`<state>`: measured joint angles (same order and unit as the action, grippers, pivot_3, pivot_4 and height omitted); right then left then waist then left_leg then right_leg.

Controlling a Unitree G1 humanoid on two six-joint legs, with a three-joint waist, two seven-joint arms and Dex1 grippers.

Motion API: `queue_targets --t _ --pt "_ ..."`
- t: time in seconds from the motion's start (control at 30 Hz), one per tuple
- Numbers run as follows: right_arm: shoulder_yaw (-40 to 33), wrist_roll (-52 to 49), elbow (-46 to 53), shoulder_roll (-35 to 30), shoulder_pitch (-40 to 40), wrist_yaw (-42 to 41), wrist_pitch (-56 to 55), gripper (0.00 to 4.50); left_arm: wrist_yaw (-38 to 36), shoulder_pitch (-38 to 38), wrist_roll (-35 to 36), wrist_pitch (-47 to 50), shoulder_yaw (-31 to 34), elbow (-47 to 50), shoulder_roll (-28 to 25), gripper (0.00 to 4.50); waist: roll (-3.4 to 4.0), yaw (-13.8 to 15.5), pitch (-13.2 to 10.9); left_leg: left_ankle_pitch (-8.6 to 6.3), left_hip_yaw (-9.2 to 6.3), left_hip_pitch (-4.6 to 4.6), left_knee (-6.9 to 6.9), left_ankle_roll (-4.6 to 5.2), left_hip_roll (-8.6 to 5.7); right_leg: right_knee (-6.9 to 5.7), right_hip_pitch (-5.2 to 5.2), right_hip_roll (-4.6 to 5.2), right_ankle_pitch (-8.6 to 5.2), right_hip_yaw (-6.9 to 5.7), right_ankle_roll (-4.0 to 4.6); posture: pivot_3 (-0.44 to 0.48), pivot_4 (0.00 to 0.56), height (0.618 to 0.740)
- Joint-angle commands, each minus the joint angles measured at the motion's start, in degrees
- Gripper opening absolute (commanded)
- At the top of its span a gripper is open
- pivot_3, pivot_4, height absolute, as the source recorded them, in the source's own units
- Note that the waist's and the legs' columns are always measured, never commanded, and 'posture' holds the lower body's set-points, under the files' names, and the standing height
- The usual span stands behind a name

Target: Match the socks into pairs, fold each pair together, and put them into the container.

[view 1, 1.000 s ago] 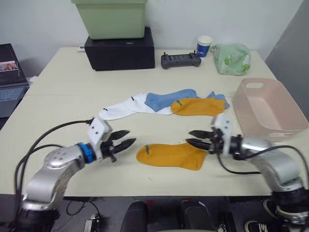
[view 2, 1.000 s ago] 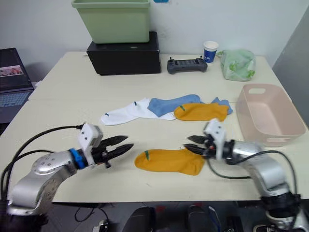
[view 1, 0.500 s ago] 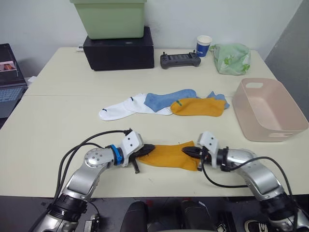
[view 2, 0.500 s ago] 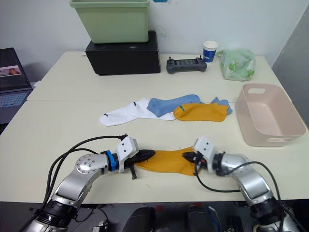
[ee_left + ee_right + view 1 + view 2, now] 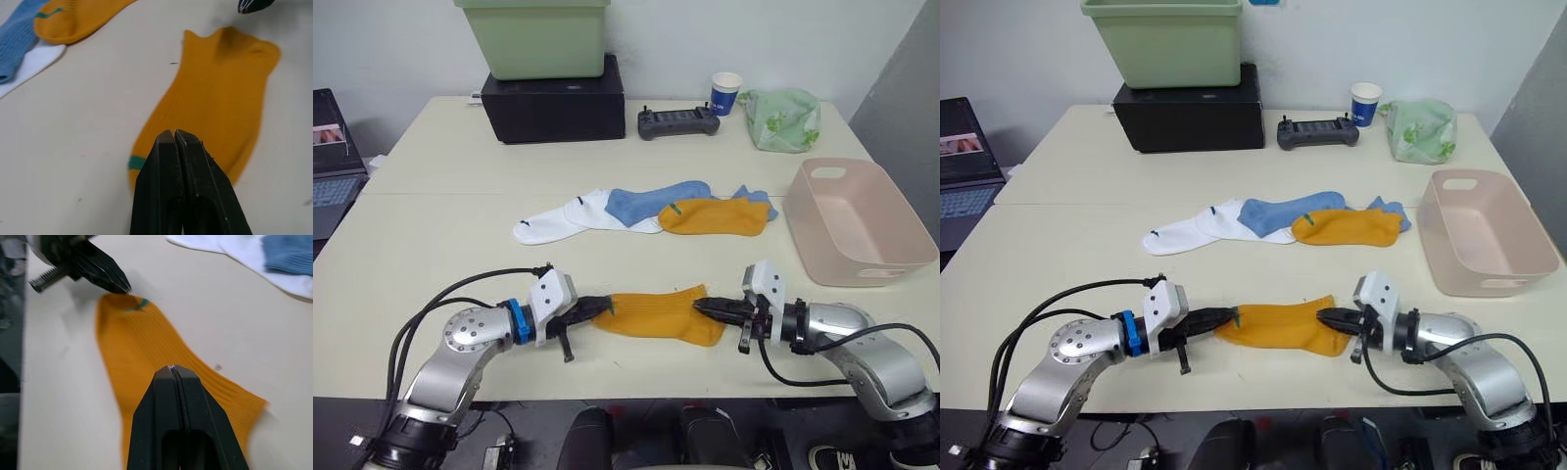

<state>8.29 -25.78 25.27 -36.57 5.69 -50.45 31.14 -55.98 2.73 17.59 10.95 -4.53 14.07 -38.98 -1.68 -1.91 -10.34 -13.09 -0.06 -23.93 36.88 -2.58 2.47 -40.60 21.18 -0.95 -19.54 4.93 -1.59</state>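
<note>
Here, at the near edge of the counter [image 5: 421,196], I am working on a single mustard-orange sock [image 5: 658,314] with both arms, and the job looks to be barely under way. My left gripper [image 5: 595,308] is lying low at the sock's end with the small green mark, and my right gripper [image 5: 705,306] is lying at the opposite end; in both wrist views the jaws are pressed together, tips over the orange cloth, though I cannot tell from these pictures whether any fabric is actually pinched between them. The sock itself is lying flat and unfolded between the two grippers. Farther back, its orange partner [image 5: 717,215] is waiting in a loose overlapping row with a light blue sock [image 5: 656,201], a white sock [image 5: 558,219] and a corner of a second blue sock [image 5: 754,199] peeking out from behind the orange one; a second white sock I cannot make out. The pink container [image 5: 860,220] is sitting well apart on my right, with nothing visible inside. By my reckoning no pair is matched, folded or stowed yet: all three pairs are still to be done, starting with bringing the two orange socks together.
</note>
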Motion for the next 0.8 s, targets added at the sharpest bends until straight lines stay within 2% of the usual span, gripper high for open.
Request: queue_targets --t 0.03,0.17,0.33,0.53,0.67,0.7,0.8 --pt "2.7 3.7 -0.9 -0.8 -2.1 0.1 -2.2 0.00 -0.5 -0.6 -2.6 -0.7 -1.8 0.4 -1.1 0.03 -0.01 0.0 0.0 0.00 -0.01 0.00 0.00 0.00 0.00 0.00 0.00 0.00 0.00 -0.01 0.00 0.000 0.150 0.740" --pt "2.0 6.3 -4.0 -2.4 -4.8 -0.8 -5.9 0.00 1.1 -1.1 -5.7 -0.8 -2.8 -1.9 -1.1 0.03 -0.02 0.1 0.0 0.00 0.08 -0.01 0.03 0.00 -0.09 0.01 0.01 0.01 0.00 0.07 -0.01 0.000 0.150 0.740" --pt "-1.3 6.0 -4.8 -5.7 -8.3 -3.0 -8.0 0.00 0.1 -3.8 -5.6 -2.4 -1.1 -3.3 -2.3 0.03 -0.04 0.1 0.0 0.00 0.05 0.03 0.02 0.00 -0.04 0.01 -0.02 0.01 0.00 0.05 -0.01 0.000 0.150 0.740" --pt "-7.7 1.1 -3.8 -7.0 -9.5 -4.5 -6.1 0.00 0.2 -4.0 0.5 0.9 3.1 0.5 -1.9 0.03 -0.03 0.1 0.0 0.00 0.06 0.04 0.03 0.00 -0.01 0.00 -0.03 0.01 0.00 0.05 -0.01 0.000 0.150 0.740" --pt "-16.7 -5.9 -3.6 -2.5 -6.5 2.8 -1.3 0.00 7.2 -2.0 6.5 7.4 11.5 1.1 0.7 0.03 -0.05 0.1 0.0 0.00 0.02 0.01 0.04 0.00 0.01 -0.04 -0.01 0.00 0.00 0.02 0.00 0.000 0.150 0.740" --pt "-18.0 -5.0 -5.0 -1.4 -5.7 4.8 -2.2 0.18 9.2 -1.7 6.6 7.5 13.6 0.0 1.5 0.00 -0.05 0.1 0.0 0.00 0.01 0.01 0.04 0.00 0.01 -0.05 -0.02 0.00 0.00 0.01 0.00 0.000 0.150 0.740" --pt "-21.1 0.5 -11.7 1.9 -3.4 11.7 -7.8 0.97 15.5 -1.3 6.5 6.1 20.0 -5.4 4.5 0.62 -0.05 0.0 0.0 0.00 0.02 0.04 0.04 0.00 0.00 -0.06 -0.02 0.00 0.00 0.02 0.00 0.000 0.150 0.740"
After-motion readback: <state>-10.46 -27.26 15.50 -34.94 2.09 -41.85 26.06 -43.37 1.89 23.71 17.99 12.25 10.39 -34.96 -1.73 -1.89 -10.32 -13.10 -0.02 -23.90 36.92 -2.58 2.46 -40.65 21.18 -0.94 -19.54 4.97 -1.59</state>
